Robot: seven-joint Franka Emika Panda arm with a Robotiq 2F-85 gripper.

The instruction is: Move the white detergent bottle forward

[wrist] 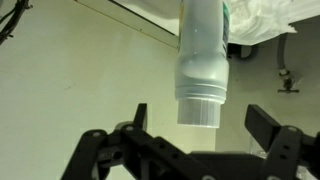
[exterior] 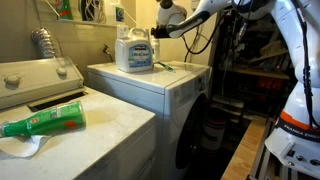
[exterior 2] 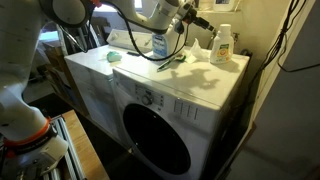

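Note:
The white detergent bottle (exterior 2: pixel 222 45) stands upright near the back of the white machine's top (exterior 2: pixel 200 82), slim with a narrow neck and a coloured label. In the wrist view its capped neck (wrist: pixel 203 60) points toward the camera. It lies between my two black fingers, a little beyond their tips. My gripper (wrist: pixel 200 118) is open and touches nothing. In both exterior views the gripper (exterior 2: pixel 195 20) (exterior: pixel 165 22) hovers above the machine top, close beside the bottle. In the exterior view with the green bottle I can make out the small bottle.
A large whitish jug with a blue label (exterior: pixel 133 50) (exterior 2: pixel 160 42) stands on the same top, next to the gripper. A green bottle (exterior: pixel 45 122) lies on the neighbouring washer beside a white cloth. A wall and cables are close behind the bottle.

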